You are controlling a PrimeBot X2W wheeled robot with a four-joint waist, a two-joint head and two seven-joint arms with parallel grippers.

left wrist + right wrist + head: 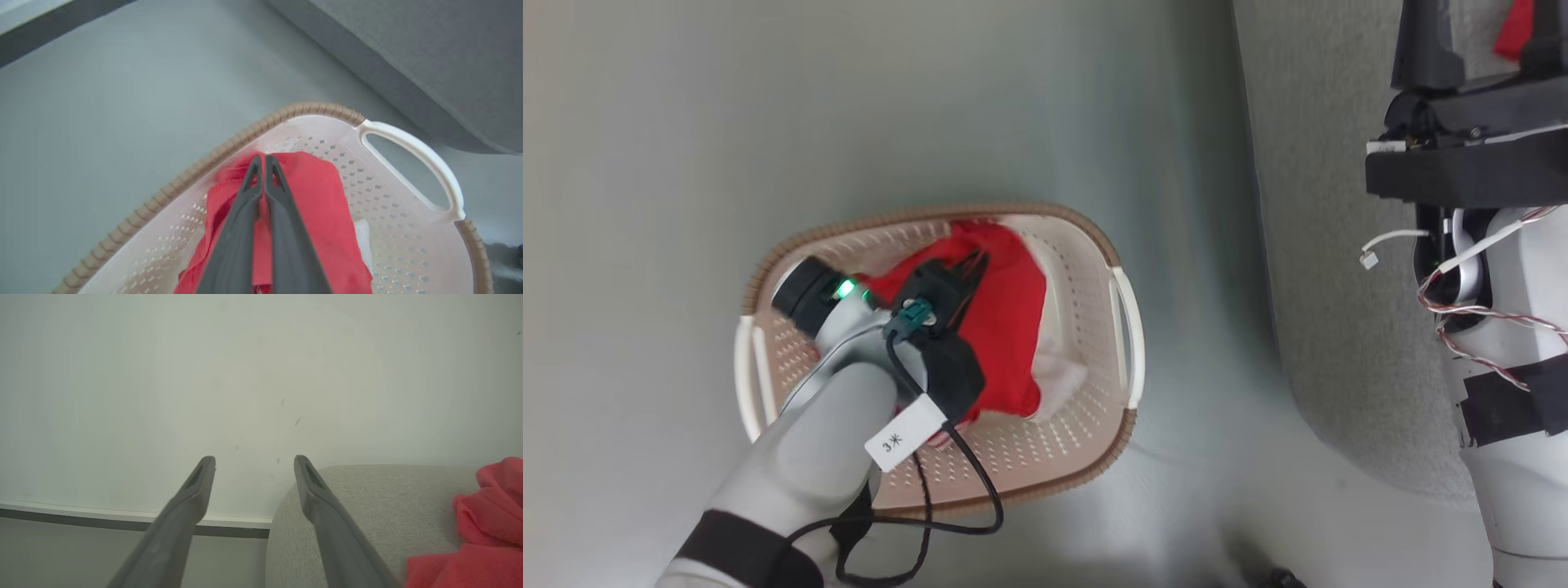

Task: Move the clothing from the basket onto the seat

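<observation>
Currently our left tool (pixel 261 161) is pinched shut on the soft, light red garment (pixel 314 196) in the laundry basket (pixel 310 108), centre frame; we judge bunched folds hold best. Our right tool (pixel 253 465) stands apart, empty.

Red clothing (pixel 1006 327); brown-rimmed, cream, perforated basket (pixel 1086 296); grey woven seat (pixel 1339 286).

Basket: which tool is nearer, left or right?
Left. The left tool is inside the basket, shut on the clothing. The right tool is open by the sofa, apart from the basket.
</observation>
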